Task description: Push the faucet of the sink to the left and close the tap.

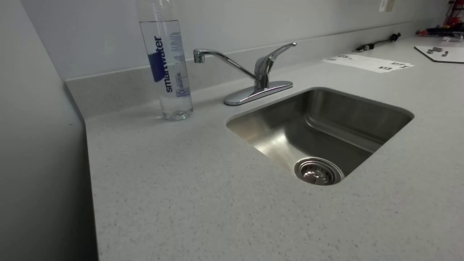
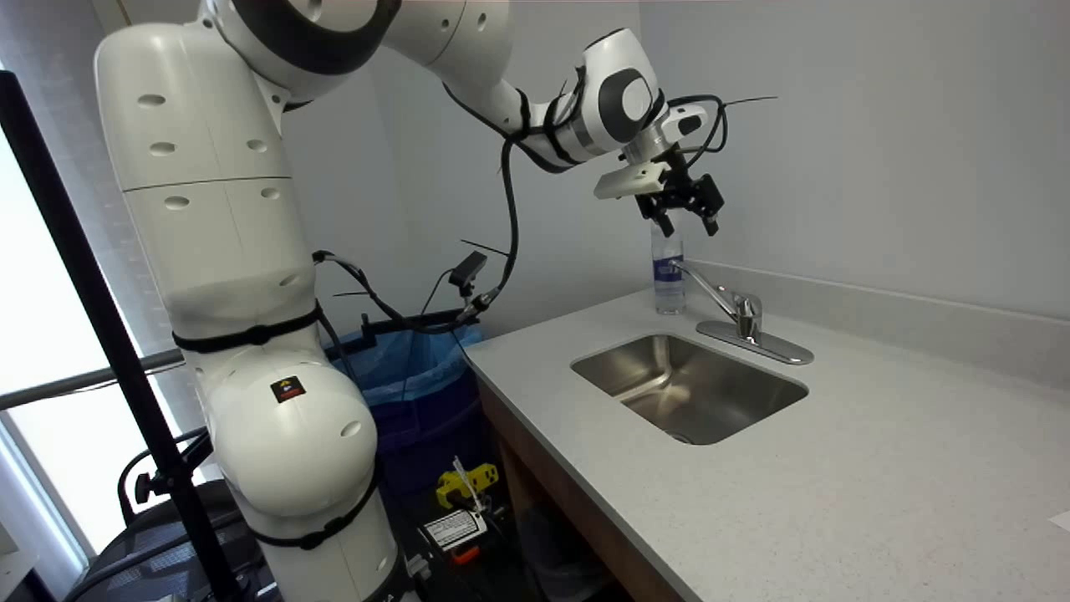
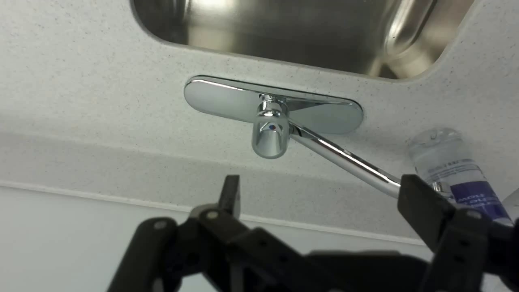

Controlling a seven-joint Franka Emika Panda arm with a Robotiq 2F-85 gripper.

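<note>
The chrome faucet spout points away from the sink basin, toward the clear water bottle; it also shows in an exterior view and the wrist view. The tap, a short chrome lever, slants upward atop the faucet body; its end shows in the wrist view. The steel sink lies in front of the faucet base. My gripper is open and empty, raised above the spout's tip end and bottle. In the wrist view my gripper has its right finger hiding part of the spout.
The water bottle stands upright near the spout tip and the wall. The backsplash runs behind the faucet. Papers and a cable-like black item lie farther along the counter. A lined bin stands beside the counter.
</note>
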